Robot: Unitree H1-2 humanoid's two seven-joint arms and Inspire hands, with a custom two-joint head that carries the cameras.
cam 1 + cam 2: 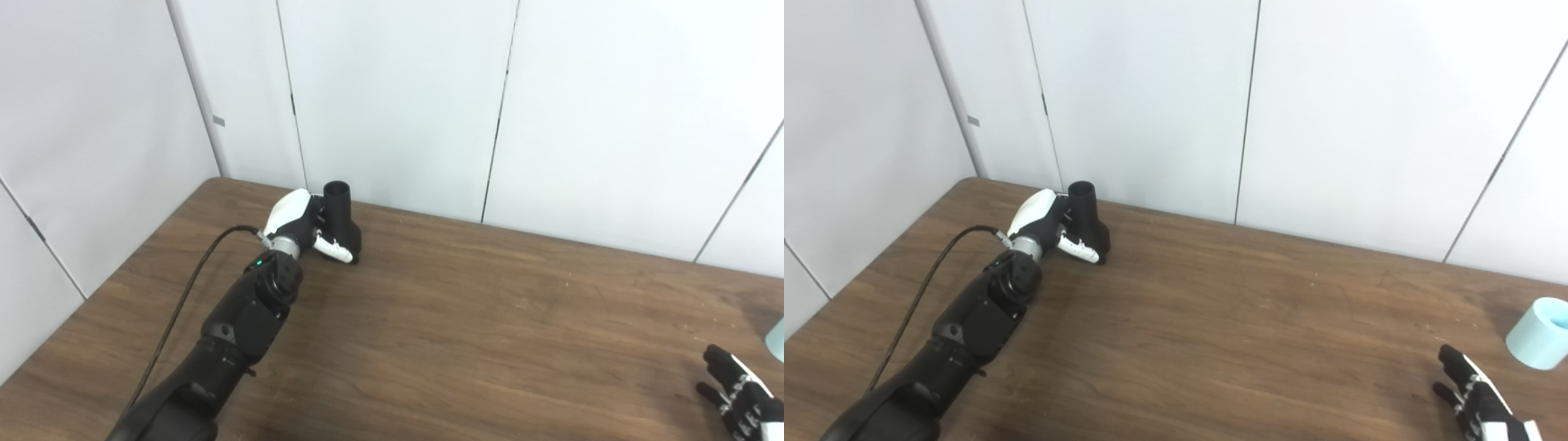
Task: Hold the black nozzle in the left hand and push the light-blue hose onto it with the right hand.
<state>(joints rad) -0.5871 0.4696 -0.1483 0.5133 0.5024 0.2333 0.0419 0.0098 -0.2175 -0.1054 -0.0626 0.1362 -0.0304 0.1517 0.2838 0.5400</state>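
Note:
The black nozzle point(342, 222) stands upright on the wooden table point(465, 318) near its far left corner, round opening upward. My left hand point(298, 225) is wrapped around its wide base from the left, the thumb lying across the front. The light-blue hose point(1540, 334), a short stubby tube, stands at the table's right edge; the left eye view shows only a sliver of it point(776, 338). My right hand point(1479, 398) hovers low at the bottom right, fingers spread and holding nothing, a short way left of and nearer than the hose.
White wall panels point(392, 104) close off the table's back and left side directly behind the nozzle. A black cable point(184, 294) runs along my left forearm. Bare wood lies between the two hands.

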